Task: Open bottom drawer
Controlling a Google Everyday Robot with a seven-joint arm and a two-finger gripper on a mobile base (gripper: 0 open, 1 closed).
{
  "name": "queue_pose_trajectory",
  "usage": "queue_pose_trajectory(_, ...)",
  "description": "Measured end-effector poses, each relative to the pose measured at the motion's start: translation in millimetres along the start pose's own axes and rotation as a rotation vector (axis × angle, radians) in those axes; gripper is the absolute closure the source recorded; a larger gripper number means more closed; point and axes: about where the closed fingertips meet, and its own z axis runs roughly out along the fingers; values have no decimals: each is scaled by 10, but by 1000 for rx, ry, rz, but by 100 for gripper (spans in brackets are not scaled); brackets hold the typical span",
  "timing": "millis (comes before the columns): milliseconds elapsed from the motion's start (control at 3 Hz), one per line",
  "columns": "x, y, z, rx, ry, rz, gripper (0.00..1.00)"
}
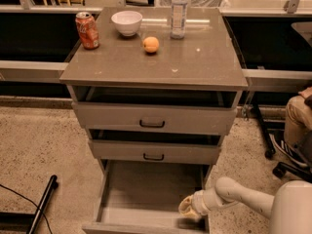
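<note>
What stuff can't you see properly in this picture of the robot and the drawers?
The bottom drawer, camera view: its front and handle are cut off by the picture's lower edge.
The gripper, at the drawer's right front corner: its own wrist hides whether it touches the drawer.
The bottle: its top is cut off by the upper edge.
The seated person: only a leg shows, the rest is past the right edge.

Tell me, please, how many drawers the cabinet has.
3: the top drawer, the middle drawer below it, and the bottom drawer pulled out, with the claw inside near its front.
</note>
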Motion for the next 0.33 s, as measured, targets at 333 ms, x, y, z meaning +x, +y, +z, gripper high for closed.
queue_pose_trajectory(333,0,0,0,0,0,0,3)
